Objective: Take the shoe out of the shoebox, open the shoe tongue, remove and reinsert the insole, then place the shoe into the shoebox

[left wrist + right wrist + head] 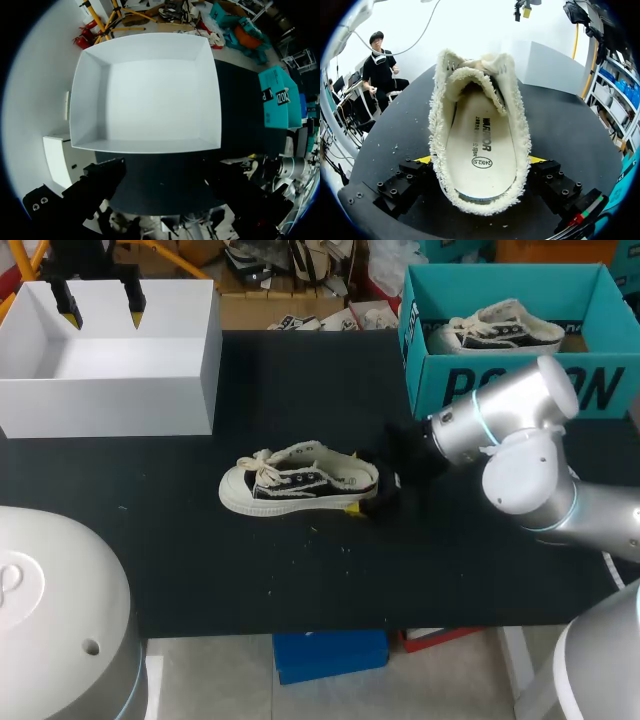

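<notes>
A cream and black sneaker (pixel 298 480) lies on its sole in the middle of the black table (pixel 200 560), toe to the left. My right gripper (pixel 374 496) is at its heel, open. In the right wrist view the heel of the sneaker (pixel 479 145) sits between the fingers of the right gripper (pixel 480 162), and the cream insole (pixel 480 150) shows inside. An empty white box (pixel 110 350) stands at the back left. My left gripper (pixel 100 306) hangs open above it. From the left wrist, the white box (pixel 145 90) lies ahead of the left gripper (pixel 165 192).
A teal shoebox (pixel 510 330) at the back right holds a second sneaker (pixel 495 330). My right arm's elbow (pixel 520 450) bulks in front of it. Small crumbs dot the table near the front of the shoe.
</notes>
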Tool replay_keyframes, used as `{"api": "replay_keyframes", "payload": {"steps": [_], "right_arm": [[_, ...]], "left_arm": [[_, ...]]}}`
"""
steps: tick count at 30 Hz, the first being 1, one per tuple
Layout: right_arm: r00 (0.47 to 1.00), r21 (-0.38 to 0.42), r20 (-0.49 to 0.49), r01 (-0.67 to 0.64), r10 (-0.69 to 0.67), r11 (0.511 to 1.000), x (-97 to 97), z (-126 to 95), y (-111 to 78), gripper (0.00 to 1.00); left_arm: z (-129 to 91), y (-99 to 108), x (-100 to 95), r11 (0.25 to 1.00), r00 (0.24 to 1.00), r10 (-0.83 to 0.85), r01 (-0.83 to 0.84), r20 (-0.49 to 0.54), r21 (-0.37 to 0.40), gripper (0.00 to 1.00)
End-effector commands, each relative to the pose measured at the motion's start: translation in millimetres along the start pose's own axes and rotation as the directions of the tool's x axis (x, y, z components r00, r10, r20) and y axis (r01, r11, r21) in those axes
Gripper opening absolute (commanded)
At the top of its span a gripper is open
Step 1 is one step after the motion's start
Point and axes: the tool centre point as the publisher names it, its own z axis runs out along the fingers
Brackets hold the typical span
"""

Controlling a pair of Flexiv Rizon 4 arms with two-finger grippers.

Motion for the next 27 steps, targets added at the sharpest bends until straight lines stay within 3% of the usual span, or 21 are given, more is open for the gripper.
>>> {"api": "replay_keyframes", "payload": {"steps": [1, 16, 17, 18, 19, 27], "right_arm": [[1.0, -0.004, 0.003, 0.002, -0.002, 1.0, 1.2, -0.2, -0.9, 1.0], [1.0, -0.013, 0.001, 0.027, -0.027, 1.0, -2.9, -4.7, 6.7, 1.0], [1.0, -0.014, -0.001, 0.029, -0.029, 0.999, -2.9, -4.4, 7.0, 0.95], [1.0, -0.014, -0.001, 0.03, -0.03, 0.999, -2.9, -3.9, 7.3, 0.34], [0.999, -0.024, -0.009, 0.038, -0.039, 0.999, -3.0, -3.0, 7.8, 0.0], [0.999, -0.025, -0.007, 0.037, -0.037, 0.999, -3.0, -2.2, 8.2, 0.0]], "left_arm": [[-0.5, 0.5, 0.6, 1.0, 1.0, -0.002, 0.002, 0.003, -0.002, 1.0], [-0.5, 0.5, 0.6, 1.0, 1.0, -0.002, 0.002, 0.003, -0.002, 1.0], [-0.5, 0.5, 0.6, 1.0, 1.0, -0.002, 0.002, 0.003, -0.002, 1.0], [-0.5, 0.5, 0.6, 1.0, 1.0, -0.002, 0.002, 0.003, -0.002, 1.0], [-0.5, 0.5, 0.6, 1.0, 1.0, -0.002, 0.002, 0.003, -0.002, 1.0], [-0.5, 0.5, 0.6, 1.0, 1.0, -0.002, 0.002, 0.003, -0.002, 1.0]]}}
